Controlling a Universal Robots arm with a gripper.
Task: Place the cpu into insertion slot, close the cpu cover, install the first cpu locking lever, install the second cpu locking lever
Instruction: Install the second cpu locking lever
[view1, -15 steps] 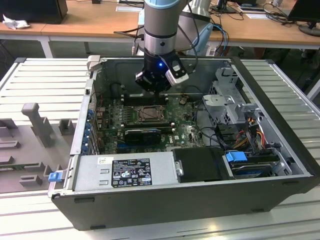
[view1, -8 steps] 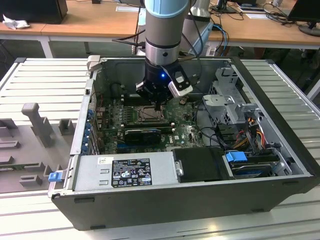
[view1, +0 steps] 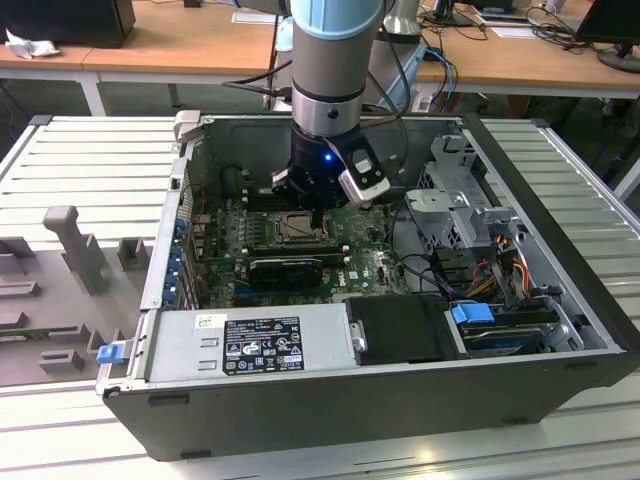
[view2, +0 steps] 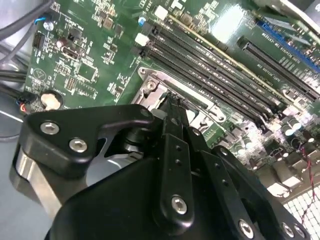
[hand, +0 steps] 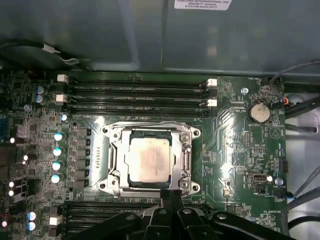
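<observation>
Small square cpu (hand: 148, 161) with flat silver-grey metal face, seated in the square black-framed insertion slot (hand: 131, 181) at the middle of the green motherboard (hand: 240, 150). Thin grey metal cpu cover (hand: 186, 159), a square frame with a large window, lying flat over the chip's edges, the chip's face exposed through the window. Four round screw bosses at the corners of the socket plate. Long black memory slots (hand: 135, 89) with white end latches in parallel rows just beyond one side of the socket; further dark slots along the opposite side, partly hidden behind the tool. Round silver coin battery (hand: 259, 113) on the board, well apart from the socket.

Black two-fingered gripper (hand: 171, 196) poised at the socket's edge, fingers pressed together with no visible gap, tips at or just above the edge of the cover frame; contact not decidable. Nothing visibly held between the fingers. In the second wrist view, same gripper (view2: 172, 102) with narrow tips at the metal socket frame, beside the memory slots (view2: 210, 75).

In the exterior view, grey robot arm (view1: 335, 70) reaching down into the open grey computer case (view1: 400, 390), gripper (view1: 318, 215) directly above the socket (view1: 293, 228). Case resting on a ribbed light-grey metal table (view1: 90, 160); wooden desks (view1: 150, 50) behind.
</observation>
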